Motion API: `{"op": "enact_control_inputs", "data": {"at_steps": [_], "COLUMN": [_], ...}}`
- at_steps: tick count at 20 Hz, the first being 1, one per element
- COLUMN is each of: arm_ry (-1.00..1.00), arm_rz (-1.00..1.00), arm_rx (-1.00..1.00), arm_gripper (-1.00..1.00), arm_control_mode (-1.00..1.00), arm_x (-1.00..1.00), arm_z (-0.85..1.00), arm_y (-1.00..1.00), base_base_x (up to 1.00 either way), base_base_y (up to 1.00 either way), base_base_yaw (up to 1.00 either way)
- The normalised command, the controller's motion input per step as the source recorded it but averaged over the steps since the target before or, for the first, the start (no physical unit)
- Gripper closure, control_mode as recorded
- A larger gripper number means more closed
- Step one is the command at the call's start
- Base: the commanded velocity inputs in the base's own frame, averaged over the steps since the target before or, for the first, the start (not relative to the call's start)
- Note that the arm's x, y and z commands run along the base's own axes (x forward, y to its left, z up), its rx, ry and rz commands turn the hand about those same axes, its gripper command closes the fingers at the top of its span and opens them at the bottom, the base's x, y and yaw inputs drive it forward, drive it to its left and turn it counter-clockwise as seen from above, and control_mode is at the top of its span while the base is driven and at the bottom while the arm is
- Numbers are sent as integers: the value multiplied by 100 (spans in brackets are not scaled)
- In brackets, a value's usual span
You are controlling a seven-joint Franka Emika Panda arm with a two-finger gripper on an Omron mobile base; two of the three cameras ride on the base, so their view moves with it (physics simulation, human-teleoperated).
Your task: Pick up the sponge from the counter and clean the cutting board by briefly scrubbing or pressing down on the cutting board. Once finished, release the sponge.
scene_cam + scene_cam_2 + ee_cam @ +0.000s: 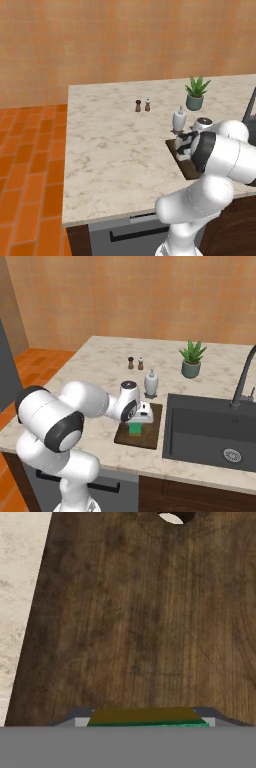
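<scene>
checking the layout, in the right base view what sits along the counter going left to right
Pepper shaker → salt shaker → soap dispenser → potted plant → faucet. The cutting board with the sponge lies nearer, below the shakers and dispenser, so it is left out of the order.

From my left side, my own arm covers most of the cutting board. The faucet is cut off by the right edge there. In my hand view the sponge shows as a thin strip, its lower part hidden. The two small shakers are pepper and salt.
</scene>
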Motion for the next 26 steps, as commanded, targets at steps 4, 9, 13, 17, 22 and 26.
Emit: {"op": "enact_control_inputs", "data": {"at_steps": [4,9,13,17,22,26], "arm_ry": [0,0,0,0,-2,-5], "arm_rz": [-8,-2,0,0,0,-1], "arm_rx": [7,2,0,0,0,0], "arm_gripper": [100,100,100,100,100,100], "arm_control_mode": [-100,-100,-100,-100,-100,-100], "arm_x": [74,25,-17,-47,-70,-52], "arm_z": [14,2,0,-7,-15,-4], "arm_y": [0,1,10,27,29,8], "base_base_x": [0,0,0,0,0,0], "base_base_y": [0,0,0,0,0,0], "base_base_yaw": [0,0,0,0,0,0]}}
